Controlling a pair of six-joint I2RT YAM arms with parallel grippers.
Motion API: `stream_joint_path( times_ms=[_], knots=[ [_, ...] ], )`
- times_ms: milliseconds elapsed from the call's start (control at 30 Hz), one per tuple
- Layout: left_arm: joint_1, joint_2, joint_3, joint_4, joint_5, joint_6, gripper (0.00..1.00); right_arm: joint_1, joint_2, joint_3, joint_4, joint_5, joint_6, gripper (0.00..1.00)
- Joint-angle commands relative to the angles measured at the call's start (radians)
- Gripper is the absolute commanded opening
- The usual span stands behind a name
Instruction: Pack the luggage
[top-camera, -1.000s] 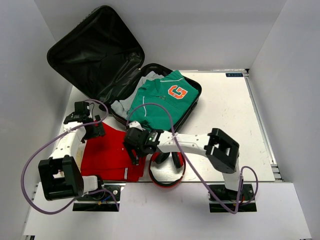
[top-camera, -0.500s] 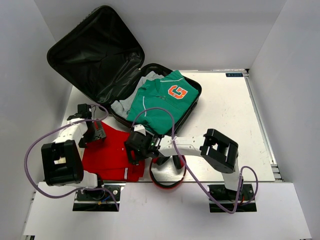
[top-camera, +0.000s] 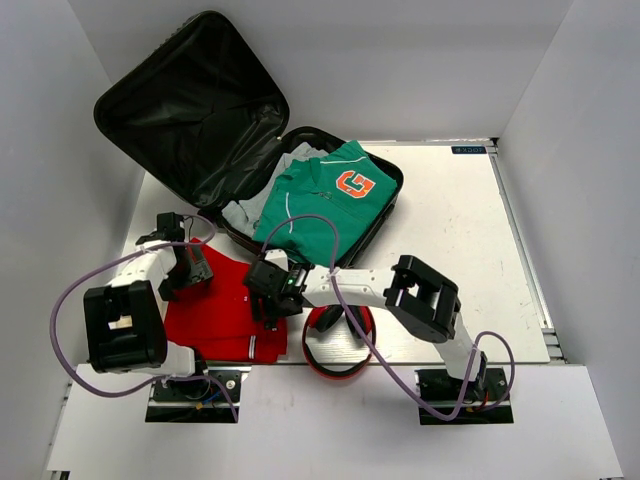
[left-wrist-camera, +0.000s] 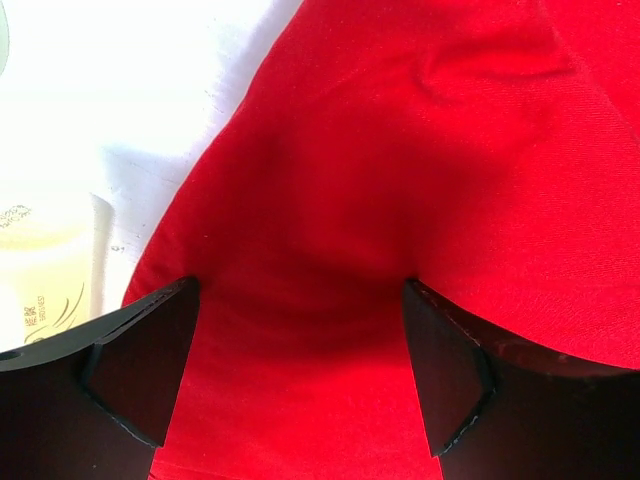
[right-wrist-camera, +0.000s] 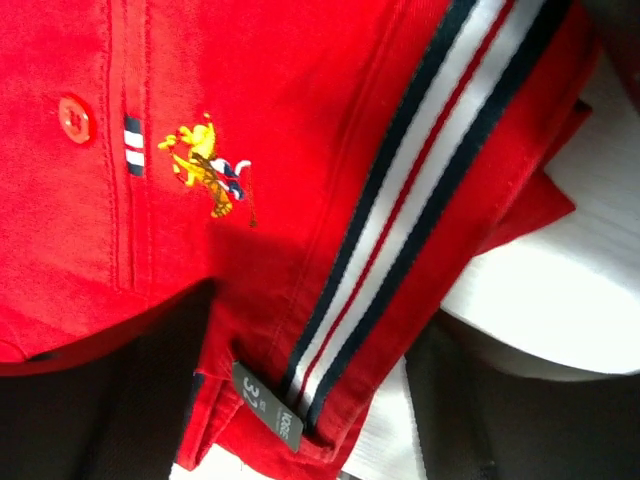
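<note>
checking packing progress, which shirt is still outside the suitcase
The red polo shirt, lying flat on the table in front of the luggage; the green shirt with the orange letter and the grey garment already lie inside it.

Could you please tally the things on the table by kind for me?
Luggage: 1
Garments: 3 (green jersey, grey garment, red polo)
Headphones: 1
Container: 1
Total: at least 6

jersey (top-camera: 325, 200): in the luggage (top-camera: 190, 110)
polo shirt (top-camera: 215, 310): on the worktop (top-camera: 450, 250), before the luggage
headphones (top-camera: 335, 371): before the luggage, farther forward
</note>
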Motion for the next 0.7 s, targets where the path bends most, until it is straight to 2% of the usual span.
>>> stream_joint_path(
  times_ms=[0, 33, 67, 133, 167, 333, 400, 433, 500, 533, 667],
  knots=[
    [-0.004, -0.037, -0.018, -0.013, -0.004, -0.011, 0.92, -0.002, 0.069, -0.048, 0.004, -0.041, 0.037, 0.70],
    [-0.005, -0.041, -0.018, -0.014, -0.001, -0.008, 0.92, -0.002, 0.061, -0.057, 0.018, -0.041, 0.020, 0.62],
    [-0.008, -0.044, -0.015, -0.016, -0.001, -0.007, 0.92, -0.003, 0.058, -0.065, 0.052, -0.040, 0.012, 0.45],
    [-0.008, -0.058, -0.018, -0.010, -0.001, 0.000, 0.92, -0.003, 0.043, -0.067, 0.058, -0.020, -0.004, 0.25],
    [-0.010, -0.072, -0.021, -0.005, 0.005, 0.001, 0.92, -0.007, 0.035, -0.070, 0.057, 0.009, -0.006, 0.00],
    [-0.016, -0.118, -0.015, -0.017, 0.028, 0.009, 0.93, -0.019, -0.041, -0.125, 0.135, 0.022, -0.090, 0.00],
    [-0.022, -0.132, 0.011, -0.033, 0.037, 0.009, 0.97, -0.019, -0.098, -0.154, 0.172, 0.063, -0.201, 0.00],
    [-0.019, -0.158, 0.031, -0.048, 0.039, 0.006, 1.00, -0.016, -0.154, -0.168, 0.187, 0.071, -0.309, 0.00],
    [-0.016, -0.191, 0.046, -0.080, 0.037, 0.001, 1.00, -0.020, -0.208, -0.177, 0.213, 0.048, -0.391, 0.00],
    [-0.020, -0.201, 0.054, -0.086, 0.037, 0.000, 1.00, -0.020, -0.237, -0.159, 0.206, 0.036, -0.513, 0.00],
    [-0.018, -0.271, 0.095, -0.111, 0.045, 0.007, 1.00, -0.017, -0.331, -0.140, 0.140, -0.015, -0.737, 0.00]
  ],
)
